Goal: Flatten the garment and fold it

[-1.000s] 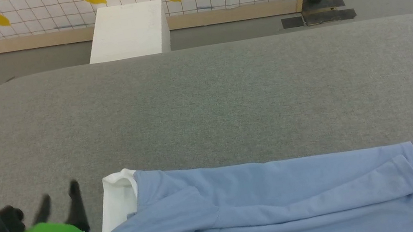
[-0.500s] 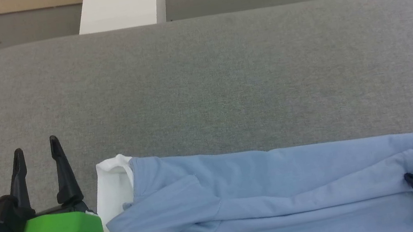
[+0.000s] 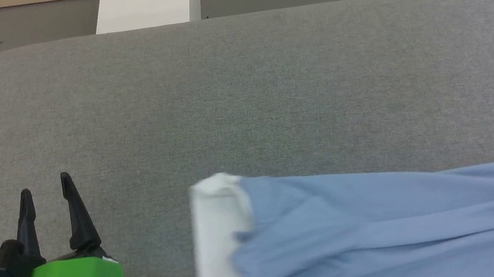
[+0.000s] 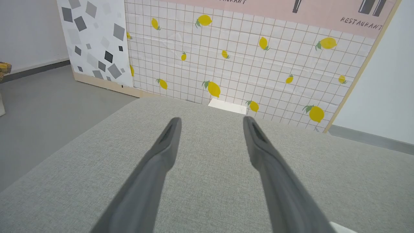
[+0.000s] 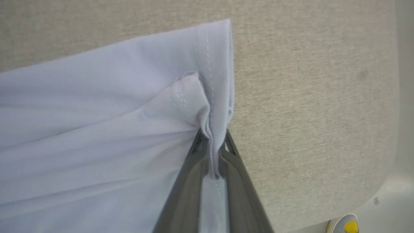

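The light blue garment [image 3: 394,224] lies along the near edge of the grey table, its white collar part [image 3: 218,235] at the left end, and it runs off the right edge of the head view. In the right wrist view my right gripper [image 5: 212,136] is shut on the garment's [image 5: 97,136] stitched hem edge, the cloth bunched between its fingers. My left gripper [image 3: 44,187] stands open over bare table at the lower left, well left of the collar. The left wrist view shows the left gripper [image 4: 210,121] open with nothing between its fingers.
The grey padded table [image 3: 238,89] stretches far back and left. A white box [image 3: 146,1] stands on the floor beyond the far edge, before a lemon-print screen [image 4: 242,58]. The table's rounded corner [image 5: 388,168] lies close to my right gripper.
The garment has slid to the right across the table, pulled by my right gripper, which has left the head view. My left gripper has stayed in place, open.
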